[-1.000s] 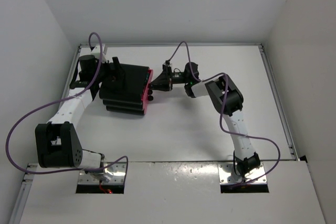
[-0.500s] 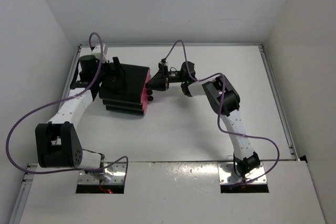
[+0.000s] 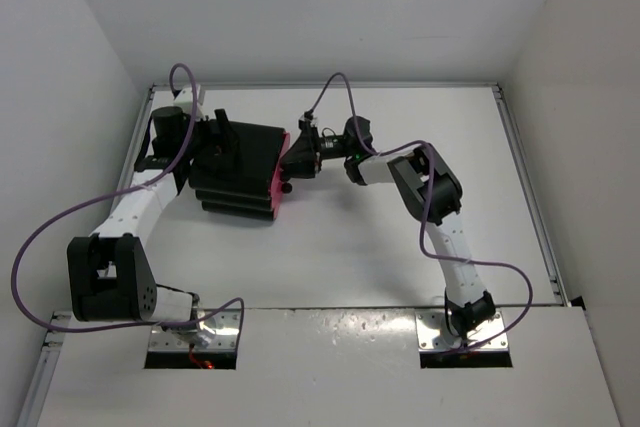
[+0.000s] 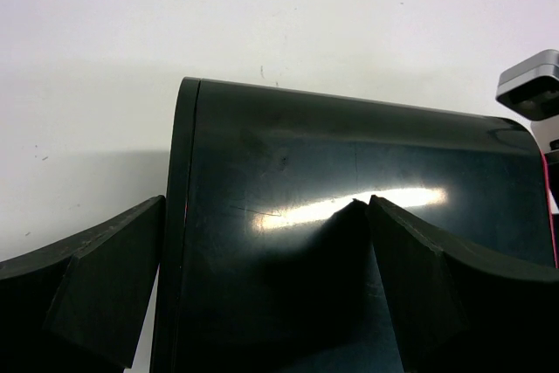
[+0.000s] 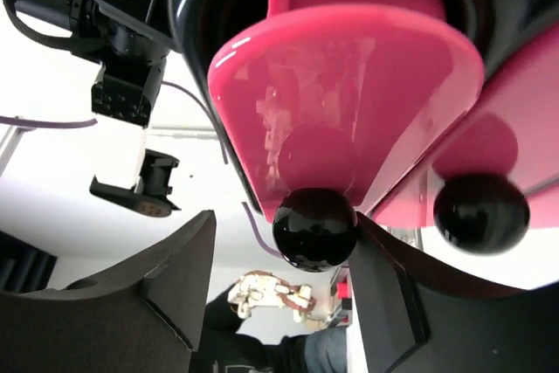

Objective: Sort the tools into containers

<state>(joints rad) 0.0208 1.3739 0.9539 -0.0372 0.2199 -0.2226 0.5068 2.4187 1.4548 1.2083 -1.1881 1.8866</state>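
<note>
Overhead camera looks down; both wrist cameras closely face the cabinet (image 3: 245,172).

Setting: robotics laboratory, enclosed test cell.

- Enclosure: plain white walls (image 3: 320,17) on three sides of a white table (image 3: 340,247), with a metal strip (image 3: 533,205) along the table's right edge.
- Fixed apparatus: a left arm (image 3: 130,212) and a right arm (image 3: 445,237), white and black, each bolted to a metal base plate (image 3: 432,332) at the near edge.
- Wiring: exposed purple cables (image 3: 171,77) looping loosely from the arms.
- Instrumentation: a camera view from each wrist, plus one from overhead.
- Prop: a black drawer cabinet (image 3: 240,172) with pink fronts, set on the bare tabletop.
</note>
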